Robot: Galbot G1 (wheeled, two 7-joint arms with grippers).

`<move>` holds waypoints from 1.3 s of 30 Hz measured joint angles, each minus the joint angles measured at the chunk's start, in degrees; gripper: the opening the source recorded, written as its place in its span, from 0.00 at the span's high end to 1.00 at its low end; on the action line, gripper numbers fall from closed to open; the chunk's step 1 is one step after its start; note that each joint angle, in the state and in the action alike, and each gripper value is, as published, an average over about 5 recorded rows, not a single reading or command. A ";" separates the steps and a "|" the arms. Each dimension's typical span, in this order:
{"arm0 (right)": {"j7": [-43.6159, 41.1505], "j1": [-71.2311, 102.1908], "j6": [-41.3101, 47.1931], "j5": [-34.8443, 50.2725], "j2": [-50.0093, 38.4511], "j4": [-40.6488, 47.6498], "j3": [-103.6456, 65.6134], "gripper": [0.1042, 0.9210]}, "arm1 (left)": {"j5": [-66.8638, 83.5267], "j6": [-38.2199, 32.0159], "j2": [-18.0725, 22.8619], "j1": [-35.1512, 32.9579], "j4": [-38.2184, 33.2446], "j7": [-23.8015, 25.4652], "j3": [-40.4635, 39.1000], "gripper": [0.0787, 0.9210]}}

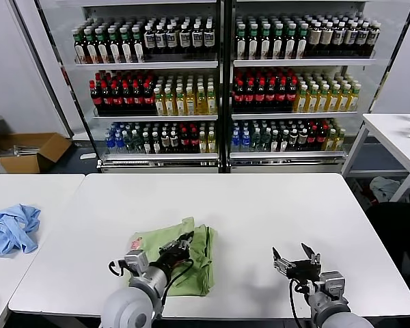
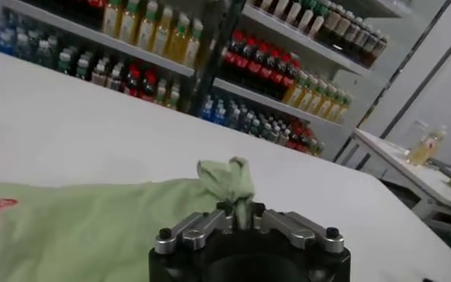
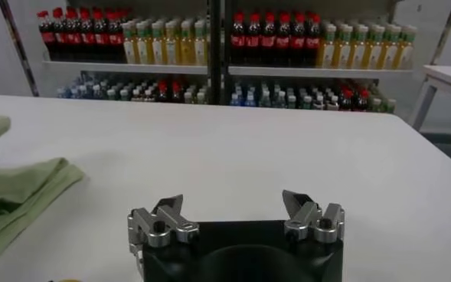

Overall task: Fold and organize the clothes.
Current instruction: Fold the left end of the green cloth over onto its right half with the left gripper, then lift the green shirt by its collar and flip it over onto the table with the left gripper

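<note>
The light green shirt (image 1: 165,247) lies partly folded on the white table (image 1: 260,205) near its front edge, with a bit of its red-and-white graphic (image 1: 136,242) showing at its left. My left gripper (image 1: 184,242) is over the shirt and shut on a pinched tuft of its fabric (image 2: 230,178); it also shows in the left wrist view (image 2: 240,212). My right gripper (image 1: 295,257) is open and empty, low over bare table to the right of the shirt. In the right wrist view (image 3: 233,205) the shirt's edge (image 3: 18,191) lies off to one side.
A crumpled light blue garment (image 1: 12,228) lies on a separate white table at the left. Shelves of bottled drinks (image 1: 219,82) stand behind the table. Another white table (image 1: 396,137) is at the far right, a cardboard box (image 1: 27,152) on the floor at the left.
</note>
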State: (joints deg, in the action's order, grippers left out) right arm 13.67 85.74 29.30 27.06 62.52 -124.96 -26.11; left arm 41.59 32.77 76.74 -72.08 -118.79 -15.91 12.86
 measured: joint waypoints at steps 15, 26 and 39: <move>-0.48 -2.31 -0.11 0.71 -0.01 0.74 1.35 0.12 | -3.78 -4.98 -1.05 -6.47 -5.22 4.25 7.67 0.31; -0.56 -2.91 -0.31 0.66 -0.18 1.30 1.22 0.12 | -11.91 -7.60 -4.24 -11.41 1.89 6.29 15.82 0.12; -0.62 -2.84 -0.30 -0.15 0.09 1.29 1.84 0.12 | -14.75 -7.93 -4.39 -12.33 6.16 8.24 18.13 0.26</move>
State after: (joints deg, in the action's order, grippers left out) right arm 13.05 82.90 29.00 26.91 62.62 -123.68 -24.26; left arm 26.83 24.84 72.35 -84.41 -112.64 -7.67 31.00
